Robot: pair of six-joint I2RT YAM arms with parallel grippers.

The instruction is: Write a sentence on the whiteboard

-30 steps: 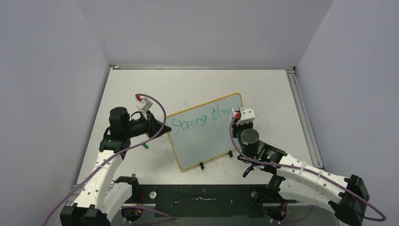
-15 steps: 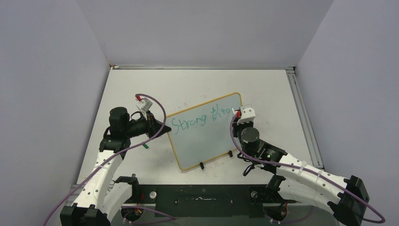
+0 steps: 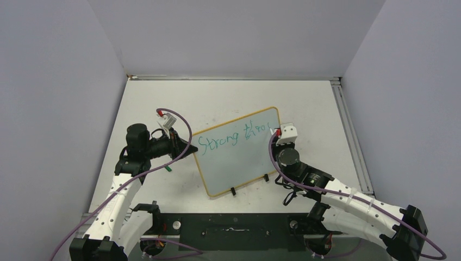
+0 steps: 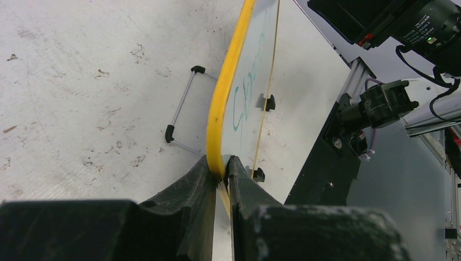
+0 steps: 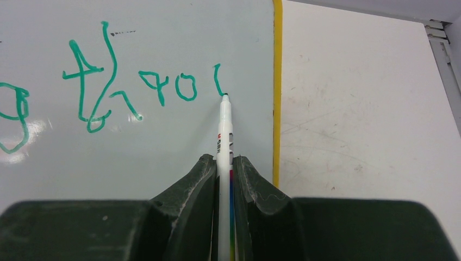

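Note:
The whiteboard (image 3: 239,163), yellow-framed, lies slanted on the table between the arms. The sentence (image 3: 231,137) in green reads "Strong thro" plus one short fresh stroke. My left gripper (image 3: 190,148) is shut on the whiteboard's left edge; the left wrist view shows its fingers (image 4: 220,163) pinching the yellow frame (image 4: 231,87). My right gripper (image 5: 224,160) is shut on a white marker (image 5: 223,130). The marker's tip touches the whiteboard (image 5: 136,152) at the bottom of the new stroke, close to the right frame. From above, the right gripper (image 3: 278,135) is at the board's upper right corner.
Two black clips (image 3: 232,191) (image 3: 266,177) stick out from the board's near long edge. A small green piece (image 3: 168,168) lies on the table below the left gripper. A metal rail (image 3: 348,136) runs along the table's right side. Grey walls enclose three sides.
The right gripper has shifted slightly to the right along the top line, and a new short stroke now stands after "thro". The left gripper and the board have stayed put.

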